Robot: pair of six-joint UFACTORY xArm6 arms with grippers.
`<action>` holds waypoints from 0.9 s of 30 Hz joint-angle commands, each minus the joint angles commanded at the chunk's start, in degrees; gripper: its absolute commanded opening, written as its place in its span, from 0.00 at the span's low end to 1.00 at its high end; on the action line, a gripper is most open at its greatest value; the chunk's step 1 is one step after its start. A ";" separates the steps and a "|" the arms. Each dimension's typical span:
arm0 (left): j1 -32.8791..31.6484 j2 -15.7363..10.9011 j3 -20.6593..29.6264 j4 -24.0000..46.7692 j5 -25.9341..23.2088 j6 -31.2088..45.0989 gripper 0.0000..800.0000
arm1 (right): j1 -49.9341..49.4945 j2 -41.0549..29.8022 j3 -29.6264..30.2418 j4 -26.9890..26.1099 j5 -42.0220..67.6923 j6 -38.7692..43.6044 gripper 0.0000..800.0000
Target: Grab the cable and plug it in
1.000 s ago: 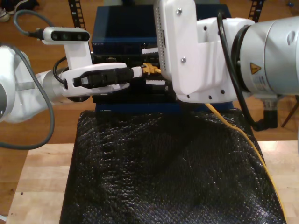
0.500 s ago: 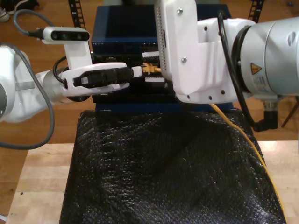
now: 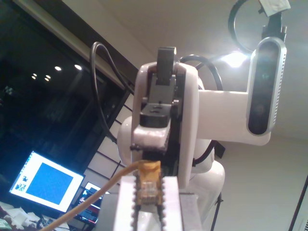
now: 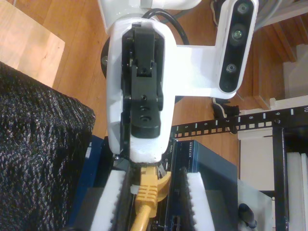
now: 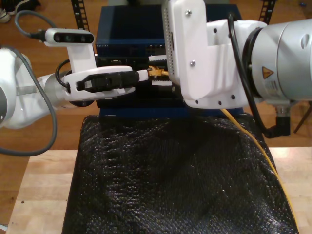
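1. The step in hand appears to be passing the plug from one tool to the other. The first tool (image 3: 148, 188) is clamped on the plug end of the cable (image 3: 148, 185), its toothed fingers (image 3: 127, 202) pressed against both sides.
2. The second tool (image 4: 153, 190) straddles the cable's yellow boot at a narrow setting. Clear gaps show on each side, so it does not grip the boot.
3. To do this well, one tool should steady the plug squarely while the other stays off the latch. The push into the blue switch unit (image 5: 126, 29) should then be straight, without twisting.
4. The cable is thin and yellow-orange with a small translucent plug. In the exterior view its end sits just before the switch face, and its length trails over the black mat (image 5: 170, 180) toward the exterior view's right, above the bench (image 5: 39, 190).
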 joint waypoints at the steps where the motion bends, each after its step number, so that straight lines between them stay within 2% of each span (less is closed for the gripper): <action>1: 0.00 0.00 -0.09 0.00 -0.09 0.00 0.03 | 0.00 0.00 0.00 0.00 0.00 0.00 0.33; 27: -0.09 0.09 -0.18 0.00 0.00 -1.58 0.03 | 0.35 -0.18 0.18 0.09 0.09 0.00 0.30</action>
